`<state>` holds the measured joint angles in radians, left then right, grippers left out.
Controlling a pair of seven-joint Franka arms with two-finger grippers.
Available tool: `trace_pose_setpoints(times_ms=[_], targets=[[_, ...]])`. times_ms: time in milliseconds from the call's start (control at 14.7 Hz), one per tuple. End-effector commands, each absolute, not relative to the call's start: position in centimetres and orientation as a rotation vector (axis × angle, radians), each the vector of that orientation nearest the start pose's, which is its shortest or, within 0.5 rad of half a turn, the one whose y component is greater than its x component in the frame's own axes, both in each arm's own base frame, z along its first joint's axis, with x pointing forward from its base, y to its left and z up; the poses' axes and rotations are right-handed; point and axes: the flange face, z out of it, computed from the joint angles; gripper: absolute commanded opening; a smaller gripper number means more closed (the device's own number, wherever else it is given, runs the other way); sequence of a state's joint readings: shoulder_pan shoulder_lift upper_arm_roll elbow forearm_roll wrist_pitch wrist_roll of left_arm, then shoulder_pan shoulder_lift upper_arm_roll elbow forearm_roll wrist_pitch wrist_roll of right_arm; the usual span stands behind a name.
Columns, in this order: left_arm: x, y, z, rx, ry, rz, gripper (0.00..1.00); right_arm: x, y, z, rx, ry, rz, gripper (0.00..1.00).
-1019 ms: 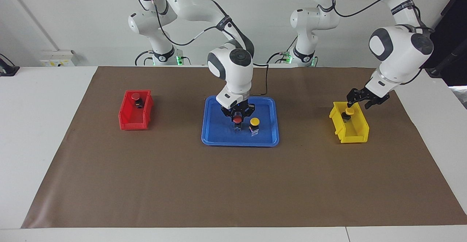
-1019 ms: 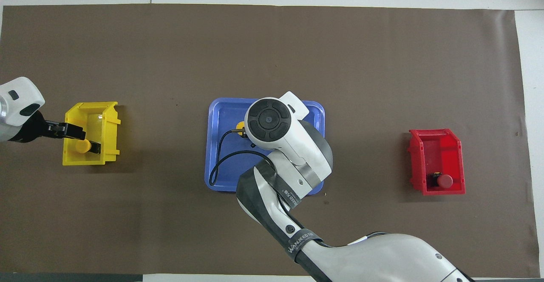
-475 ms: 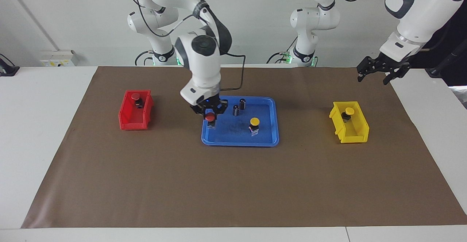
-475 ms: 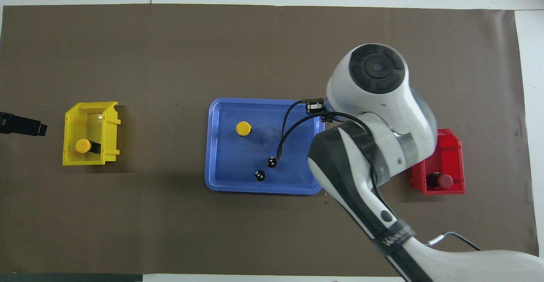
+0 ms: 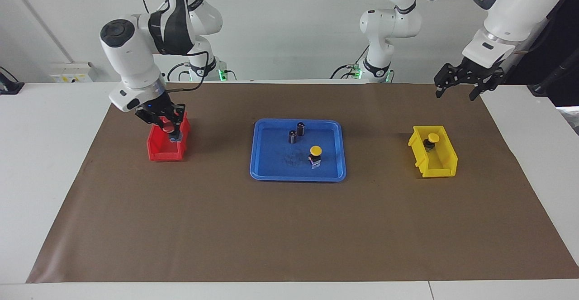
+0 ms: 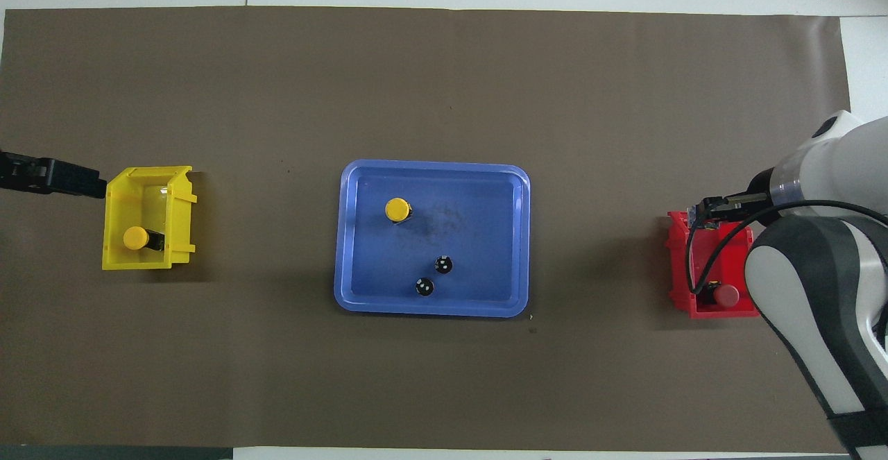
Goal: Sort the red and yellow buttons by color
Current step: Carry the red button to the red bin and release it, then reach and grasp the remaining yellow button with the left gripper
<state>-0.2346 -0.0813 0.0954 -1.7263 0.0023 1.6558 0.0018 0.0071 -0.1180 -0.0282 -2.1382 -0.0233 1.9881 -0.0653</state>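
Right arm stretches out toward its own end of the table, wrist tipped down, right gripper [image 5: 168, 127] clamped on a red button over the red bin [image 5: 158, 153]. Left arm is raised, left gripper [image 5: 457, 87] spread wide, well apart from that bin.

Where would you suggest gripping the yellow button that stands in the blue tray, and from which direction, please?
I would come straight down from above and close on the round yellow cap of the yellow button. It stands upright on its short black body in the blue tray, cap uppermost, with bare tray floor all around it. The two dark cylinders stand apart from it, nearer to the robots, so they should not hinder open fingers.
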Motion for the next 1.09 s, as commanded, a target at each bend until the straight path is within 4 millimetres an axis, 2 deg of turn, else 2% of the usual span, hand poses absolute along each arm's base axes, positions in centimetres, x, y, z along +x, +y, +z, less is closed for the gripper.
trace_pose_setpoints(times_ms=[0, 136, 272, 408, 543, 611, 815, 1019], targets=[[53.2, -16.9, 56.4, -3.137, 0.07, -0.054, 1.0, 48.6, -2.5, 42.8, -3.151, -0.198, 0.022, 0.2], [52.8, -23.0, 52.6, -3.141, 0.025, -0.058, 1.0, 48.2, -4.0, 42.1, -3.147, -0.228, 0.03, 0.2], [52.0, -29.4, 48.3, -3.144, -0.023, -0.078, 1.0, 48.0, -4.2, 41.6, -3.146, -0.223, 0.037, 0.2], [51.1, -34.0, 45.0, -3.154, -0.065, -0.106, 1.0, 48.0, -4.2, 40.8, -3.148, -0.236, 0.014, 0.2], [50.3, -37.1, 42.3, -3.179, -0.069, -0.098, 1.0, 47.7, -4.2, 39.5, -3.146, -0.235, 0.032, 0.2], [49.6, -38.3, 41.3, -3.186, -0.06, -0.091, 1.0, 47.4, -4.2, 38.8, -3.145, -0.233, 0.037, 0.2], [48.1, -39.9, 38.6, -3.186, -0.071, -0.093, 0.99, 46.8, -4.1, 37.8, -3.144, -0.236, 0.042, 0.2], [48.3, -40.2, 36.3, -3.173, -0.082, -0.077, 0.9, 46.7, -4.2, 37.1, -3.145, -0.229, 0.03, 0.2]])
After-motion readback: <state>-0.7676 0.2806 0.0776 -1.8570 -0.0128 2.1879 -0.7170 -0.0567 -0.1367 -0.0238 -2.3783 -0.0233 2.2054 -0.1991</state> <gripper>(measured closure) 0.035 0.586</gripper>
